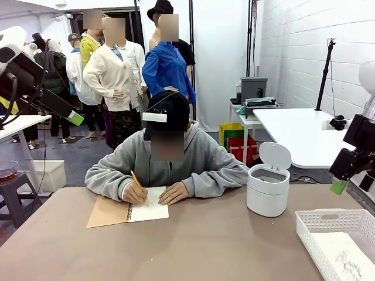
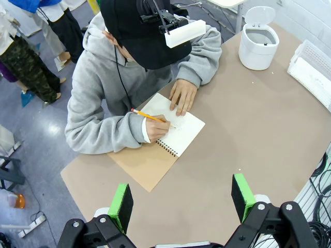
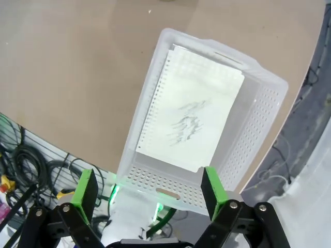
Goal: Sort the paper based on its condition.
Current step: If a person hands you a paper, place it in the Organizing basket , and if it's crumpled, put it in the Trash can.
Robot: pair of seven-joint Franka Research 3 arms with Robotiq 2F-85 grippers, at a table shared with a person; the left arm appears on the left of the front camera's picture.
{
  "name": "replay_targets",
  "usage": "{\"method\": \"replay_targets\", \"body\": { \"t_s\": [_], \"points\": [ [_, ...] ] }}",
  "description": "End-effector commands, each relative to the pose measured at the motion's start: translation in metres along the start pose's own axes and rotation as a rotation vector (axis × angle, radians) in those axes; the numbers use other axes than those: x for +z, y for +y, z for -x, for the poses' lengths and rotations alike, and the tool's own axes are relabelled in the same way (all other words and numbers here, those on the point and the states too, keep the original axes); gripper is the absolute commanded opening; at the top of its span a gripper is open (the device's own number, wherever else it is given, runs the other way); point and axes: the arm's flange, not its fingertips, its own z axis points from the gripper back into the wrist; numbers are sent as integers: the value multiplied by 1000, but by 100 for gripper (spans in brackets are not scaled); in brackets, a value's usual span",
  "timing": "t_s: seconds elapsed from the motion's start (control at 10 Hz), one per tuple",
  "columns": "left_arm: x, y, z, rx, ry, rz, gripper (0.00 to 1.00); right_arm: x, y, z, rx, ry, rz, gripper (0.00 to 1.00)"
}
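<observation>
Right gripper (image 3: pixel 149 187) hangs wide open and empty; the paper (image 3: pixel 191 113) lies in the basket (image 3: pixel 261 106) at its 12 o'clock, long axis running 7 to 1 o'clock. Left gripper (image 2: pixel 182 200) also gapes empty.

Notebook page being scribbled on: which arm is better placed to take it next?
Left, probably. The open left gripper faces the notebook on the left half of the table. The open right gripper hangs over the white basket at the far right.
</observation>
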Motion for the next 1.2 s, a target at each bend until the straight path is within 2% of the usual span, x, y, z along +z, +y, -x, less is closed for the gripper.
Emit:
{"method": "replay_targets", "body": {
  "t_s": [0.0,1.1],
  "points": [
    [0,0,0,18,-5,14,100,-2,-5,0,-21,6,0,100],
    [0,0,0,18,-5,14,100,-2,-5,0,-21,6,0,100]
  ]
}}
